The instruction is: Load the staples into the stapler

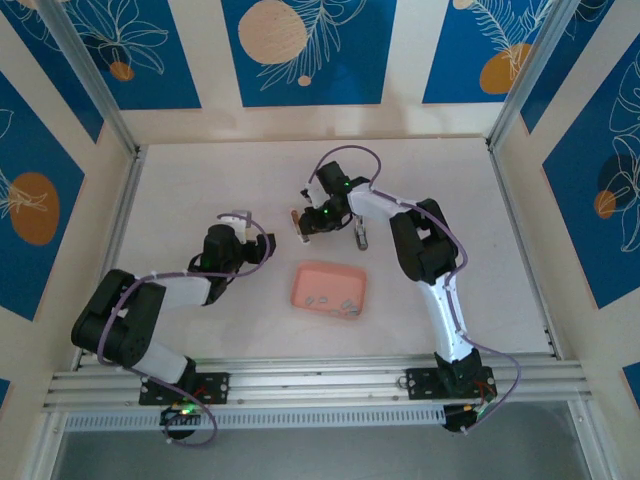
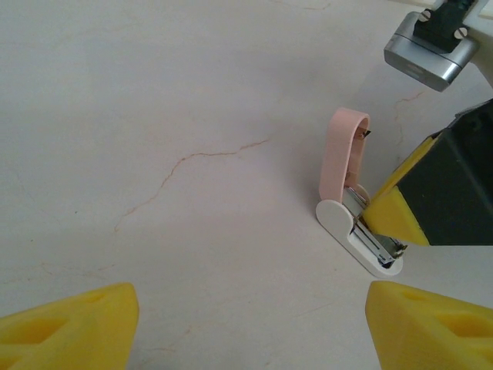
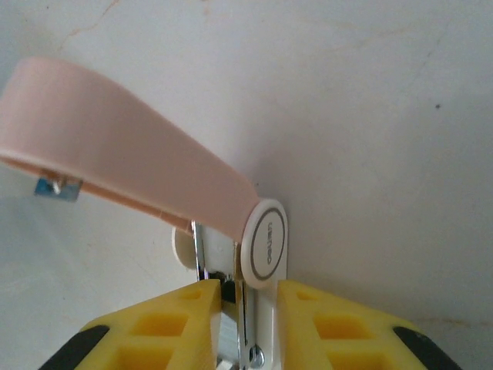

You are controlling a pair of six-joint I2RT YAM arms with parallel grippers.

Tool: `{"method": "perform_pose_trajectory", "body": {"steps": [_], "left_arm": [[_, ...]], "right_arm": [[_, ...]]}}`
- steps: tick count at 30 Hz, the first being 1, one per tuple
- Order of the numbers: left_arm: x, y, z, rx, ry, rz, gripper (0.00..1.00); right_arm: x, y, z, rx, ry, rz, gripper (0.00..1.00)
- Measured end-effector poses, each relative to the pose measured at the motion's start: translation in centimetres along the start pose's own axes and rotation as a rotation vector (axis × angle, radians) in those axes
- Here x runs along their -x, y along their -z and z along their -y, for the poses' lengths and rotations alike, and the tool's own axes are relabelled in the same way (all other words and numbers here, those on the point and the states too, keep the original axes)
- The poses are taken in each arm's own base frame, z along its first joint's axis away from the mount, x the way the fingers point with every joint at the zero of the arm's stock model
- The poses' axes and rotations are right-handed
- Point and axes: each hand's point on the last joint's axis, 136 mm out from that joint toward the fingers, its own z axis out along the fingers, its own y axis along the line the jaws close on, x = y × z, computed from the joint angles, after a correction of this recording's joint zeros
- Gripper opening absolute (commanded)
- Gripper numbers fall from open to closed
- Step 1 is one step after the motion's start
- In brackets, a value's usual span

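Observation:
The stapler point(image 1: 298, 222) lies on the table with its pink lid point(image 2: 343, 150) swung up and the metal magazine point(image 2: 377, 245) exposed. My right gripper point(image 3: 243, 308) is shut on its white base point(image 3: 266, 243), one yellow finger point(image 3: 177, 320) on each side; the lid point(image 3: 123, 154) slants away up and left. My left gripper point(image 2: 250, 304) hangs open over bare table, left of the stapler point(image 2: 358, 231) and apart from it, with nothing between its fingertips point(image 2: 85, 316). The staples point(image 1: 345, 305), tiny grey strips, lie in the pink tray point(image 1: 302, 282) in front of the stapler.
The pale marble tabletop point(image 1: 200, 180) is bounded by aluminium rails point(image 1: 300, 380) at the front and sides. The right arm's forearm point(image 1: 425, 240) crosses the right half. The tray sits between the two arms, near the middle.

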Motion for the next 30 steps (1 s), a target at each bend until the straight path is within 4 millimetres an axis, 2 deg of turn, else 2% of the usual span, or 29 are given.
{"method": "perform_pose_trajectory", "body": {"steps": [3, 7, 12, 15, 19, 27, 30], "left_arm": [[0.0, 0.0, 0.0, 0.0, -0.001, -0.001, 0.78], [0.2, -0.1, 0.2, -0.006, -0.015, -0.008, 0.79], [2.3, -1.0, 1.5, -0.05, -0.02, 0.013, 0.81], [3.8, -2.2, 2.6, -0.098, -0.02, 0.016, 0.81], [4.5, -4.2, 3.7, -0.162, 0.007, -0.004, 0.81], [4.2, -8.1, 4.9, -0.263, 0.079, -0.071, 0.78], [4.3, -8.9, 5.5, -0.299, 0.089, -0.086, 0.78]], "right_arm": [[-0.5, 0.3, -0.3, -0.001, 0.004, -0.008, 0.38], [-0.3, 1.9, -1.2, 0.004, 0.017, 0.018, 0.41], [0.4, 6.1, -2.6, 0.031, 0.033, 0.12, 0.43], [0.6, 8.8, -2.4, 0.035, 0.016, 0.186, 0.43], [0.1, 11.0, -1.4, 0.02, -0.014, 0.234, 0.43], [-2.1, 11.6, -0.5, -0.019, -0.044, 0.23, 0.43], [-2.5, 12.1, -0.5, -0.028, -0.044, 0.236, 0.43]]}}
